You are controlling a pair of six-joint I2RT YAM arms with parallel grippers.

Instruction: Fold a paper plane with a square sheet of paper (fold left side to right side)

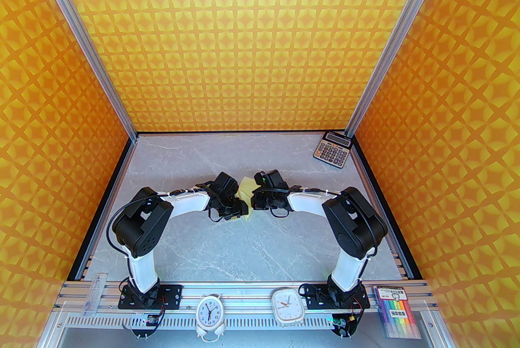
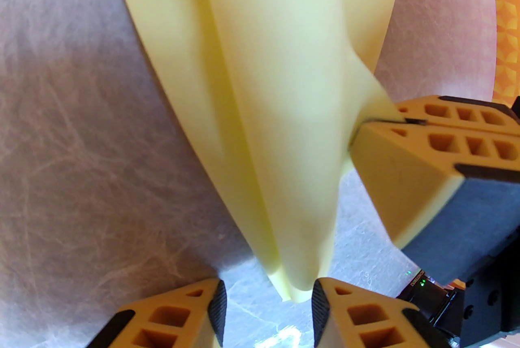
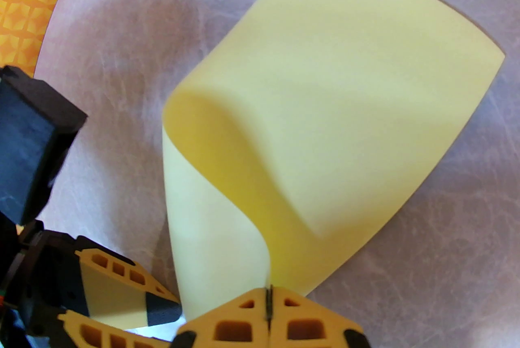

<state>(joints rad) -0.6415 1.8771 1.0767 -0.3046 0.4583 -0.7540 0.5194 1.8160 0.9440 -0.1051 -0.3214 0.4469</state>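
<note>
Yellow square sheet of paper (image 1: 246, 188), thin + floppy, sits on table (image 1: 195, 241) btwn both wrists in top view. L wrist view: left gripper (image 2: 268, 310) half open, sheet's lower corner btwn jaws, not clamped. R wrist view: right gripper (image 3: 268, 299) pinched shut on curled edge. You should take edges/corners only; a mid-sheet squeeze likely leaves stray creases.

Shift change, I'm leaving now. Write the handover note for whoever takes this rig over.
Right gripper: shut on an edge of the square sheet of paper, lifting it curled over.
Left gripper: open, at the sheet's near tip, not gripping.
Sheet: on the table between both grippers.
Done: fold started; bend rounded, not pressed.
Left: align edges, press the crease, then the remaining plane folds.
</note>
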